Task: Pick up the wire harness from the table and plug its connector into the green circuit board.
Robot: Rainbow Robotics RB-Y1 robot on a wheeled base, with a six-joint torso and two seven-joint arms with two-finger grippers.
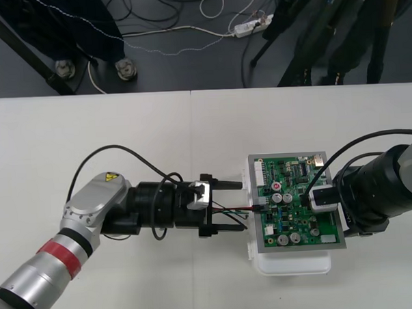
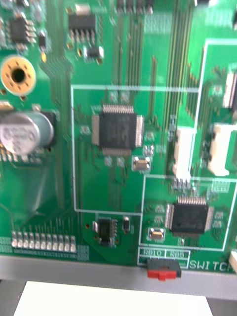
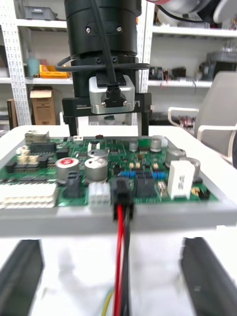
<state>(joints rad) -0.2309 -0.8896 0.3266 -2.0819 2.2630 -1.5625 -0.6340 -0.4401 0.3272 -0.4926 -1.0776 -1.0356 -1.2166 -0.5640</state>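
Note:
The green circuit board (image 1: pixel 301 222) sits on its white base (image 1: pixel 293 263) at the table's right. The harness's black plug (image 3: pixel 121 191) sits in a socket at the board's left edge (image 1: pixel 258 205). Its red and black wires (image 3: pixel 120 237) run back between the fingers of my left gripper (image 1: pixel 232 206), which stands open just left of the board, with nothing gripped. My right gripper (image 1: pixel 310 199) is down just past the board's right edge. In the left wrist view it faces me, with its two fingers (image 3: pixel 144 123) apart and nothing between them. The right wrist view looks closely at the board (image 2: pixel 118 74).
The board's white base (image 3: pixel 118 217) juts out past the board toward the left gripper. The table's far edge (image 1: pixel 189 91) lies well behind the board. Bare table (image 1: pixel 89 132) spreads to the left and front.

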